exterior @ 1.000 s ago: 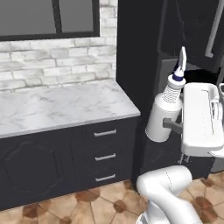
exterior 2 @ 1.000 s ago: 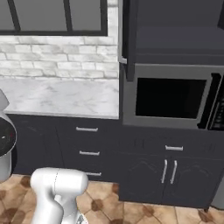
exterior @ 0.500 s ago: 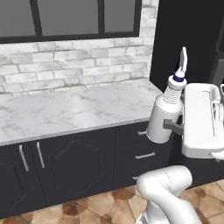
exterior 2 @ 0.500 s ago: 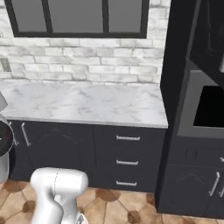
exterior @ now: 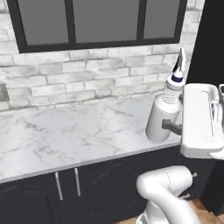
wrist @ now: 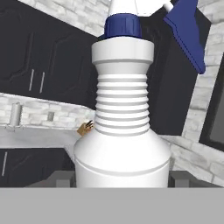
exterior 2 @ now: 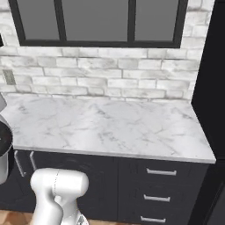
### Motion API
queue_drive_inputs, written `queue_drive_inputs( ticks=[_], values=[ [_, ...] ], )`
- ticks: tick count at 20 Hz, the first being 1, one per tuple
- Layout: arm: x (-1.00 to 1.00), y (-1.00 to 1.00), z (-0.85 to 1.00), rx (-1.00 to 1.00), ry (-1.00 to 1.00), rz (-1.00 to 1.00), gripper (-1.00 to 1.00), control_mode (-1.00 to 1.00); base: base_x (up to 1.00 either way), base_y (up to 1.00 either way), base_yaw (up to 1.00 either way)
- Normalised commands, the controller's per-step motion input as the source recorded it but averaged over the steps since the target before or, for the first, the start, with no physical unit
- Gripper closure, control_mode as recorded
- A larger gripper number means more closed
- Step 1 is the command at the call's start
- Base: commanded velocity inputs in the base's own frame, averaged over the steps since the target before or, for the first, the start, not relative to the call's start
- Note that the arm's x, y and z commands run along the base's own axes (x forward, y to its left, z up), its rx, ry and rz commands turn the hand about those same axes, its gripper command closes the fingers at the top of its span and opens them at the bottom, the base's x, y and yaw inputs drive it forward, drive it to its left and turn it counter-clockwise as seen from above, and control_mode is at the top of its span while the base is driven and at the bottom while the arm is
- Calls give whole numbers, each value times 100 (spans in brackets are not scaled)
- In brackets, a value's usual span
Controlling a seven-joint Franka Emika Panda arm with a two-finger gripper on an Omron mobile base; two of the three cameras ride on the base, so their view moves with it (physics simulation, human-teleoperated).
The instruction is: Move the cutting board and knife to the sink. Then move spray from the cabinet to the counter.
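The spray (exterior: pixel 167 109) is a white ribbed bottle with a blue collar and a blue trigger. It stands upright above the counter's (exterior: pixel 65 131) right end, clear of the marble. My gripper (exterior: pixel 169 127) is shut on its lower body from the right side. In the hand view the spray (wrist: pixel 124 127) looms large between my two fingertips (wrist: pixel 180 177). Far behind it lies a small brown shape (wrist: pixel 85 128) on a distant counter, too small to name. The white marble counter (exterior 2: pixel 110 127) stretches below a brick wall.
A black-framed window (exterior: pixel 96 22) sits above the brick backsplash. A tall dark unit (exterior 2: pixel 215 88) closes the counter's right end, with drawers (exterior 2: pixel 160 172) under the marble. A wall outlet (exterior: pixel 3 92) is at the far left. Dark panelled cabinets (wrist: pixel 35 52) show behind the bottle.
The base has driven left, so the whole scene slid right: the microwave left the picture and the window moved toward the centre. The spray stays held in the same pose.
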Motion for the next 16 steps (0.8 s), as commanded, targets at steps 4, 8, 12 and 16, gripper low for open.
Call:
queue_drive_inputs(
  ticks=[4, 8, 12, 16],
  values=[
    [0, 0, 0, 0, 0, 0, 100, 100, 33, 38, 6],
    [0, 0, 0, 0, 0, 0, 100, 100, 2, 18, 25],
    [0, 0, 0, 0, 0, 0, 100, 100, -15, 34, 34],
    [0, 0, 0, 0, 0, 0, 100, 100, 0, 26, 34]
  ],
)
